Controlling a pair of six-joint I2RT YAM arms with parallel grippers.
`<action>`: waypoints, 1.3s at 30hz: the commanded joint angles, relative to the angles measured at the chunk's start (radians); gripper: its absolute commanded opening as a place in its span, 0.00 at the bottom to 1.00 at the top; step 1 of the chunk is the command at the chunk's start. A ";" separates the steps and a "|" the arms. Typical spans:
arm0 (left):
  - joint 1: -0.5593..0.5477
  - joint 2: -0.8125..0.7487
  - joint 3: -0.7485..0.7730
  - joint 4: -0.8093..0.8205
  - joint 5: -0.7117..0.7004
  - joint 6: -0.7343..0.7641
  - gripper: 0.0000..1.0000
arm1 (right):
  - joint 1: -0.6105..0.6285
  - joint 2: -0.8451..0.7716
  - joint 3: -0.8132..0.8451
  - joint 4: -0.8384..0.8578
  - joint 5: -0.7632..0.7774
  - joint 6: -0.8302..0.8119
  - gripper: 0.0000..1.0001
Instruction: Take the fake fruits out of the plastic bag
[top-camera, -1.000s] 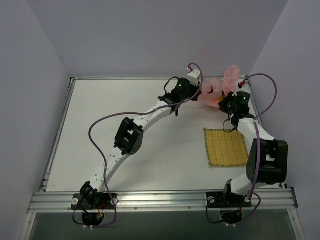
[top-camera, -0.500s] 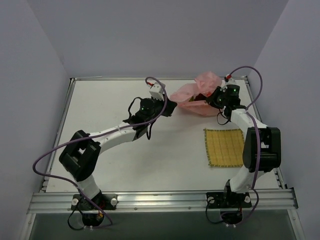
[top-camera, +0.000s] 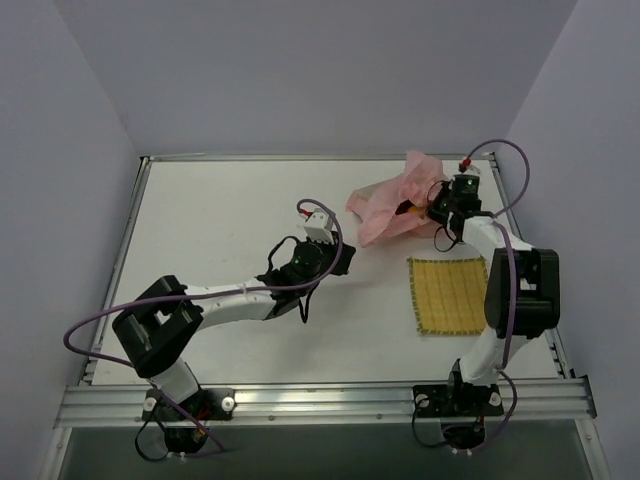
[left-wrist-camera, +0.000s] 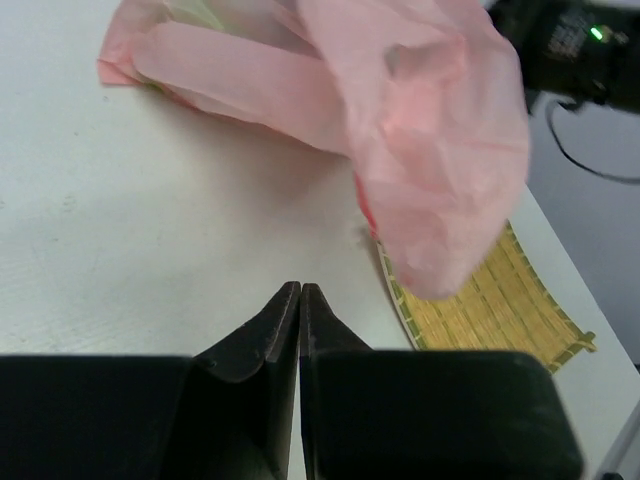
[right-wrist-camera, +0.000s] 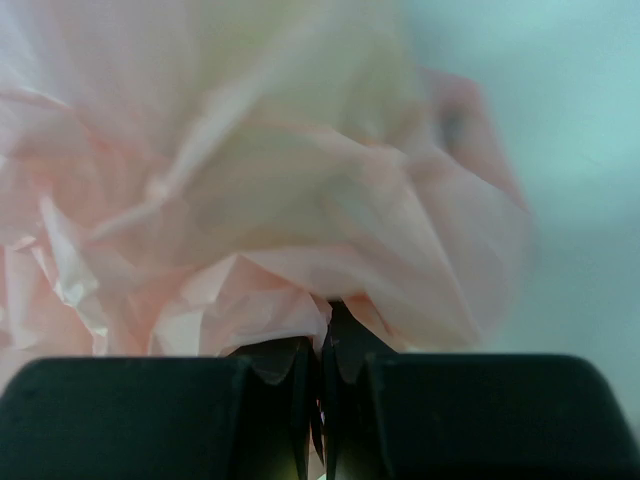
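The pink plastic bag (top-camera: 388, 205) lies crumpled at the back right of the table. My right gripper (top-camera: 436, 206) is shut on a fold of it; in the right wrist view the bag (right-wrist-camera: 250, 200) fills the frame above the shut gripper (right-wrist-camera: 322, 338). A small orange patch (top-camera: 411, 208) shows at the bag beside that gripper; the fake fruits are otherwise hidden. My left gripper (top-camera: 338, 262) is shut and empty, apart from the bag, to its near left. In the left wrist view the gripper (left-wrist-camera: 300, 288) points at the bag (left-wrist-camera: 400, 110) hanging ahead.
A yellow woven mat (top-camera: 451, 293) lies flat at the right, near the bag; its corner shows under the bag in the left wrist view (left-wrist-camera: 500, 300). The right arm (left-wrist-camera: 570, 40) is at that view's top right. Grey walls enclose the table.
My left gripper has come off the bag and drawn back toward the near left. The bag has shifted left and now hangs from the right gripper alone.
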 joint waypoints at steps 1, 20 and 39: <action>0.010 -0.033 0.110 -0.004 -0.072 0.040 0.02 | -0.047 -0.182 -0.169 0.073 0.246 0.051 0.00; -0.067 0.110 0.573 -0.521 0.134 0.274 0.97 | -0.055 -0.032 -0.048 0.067 0.202 0.024 0.00; 0.002 0.648 1.114 -0.569 0.235 0.166 0.90 | -0.119 -0.135 -0.110 0.085 0.036 0.065 0.00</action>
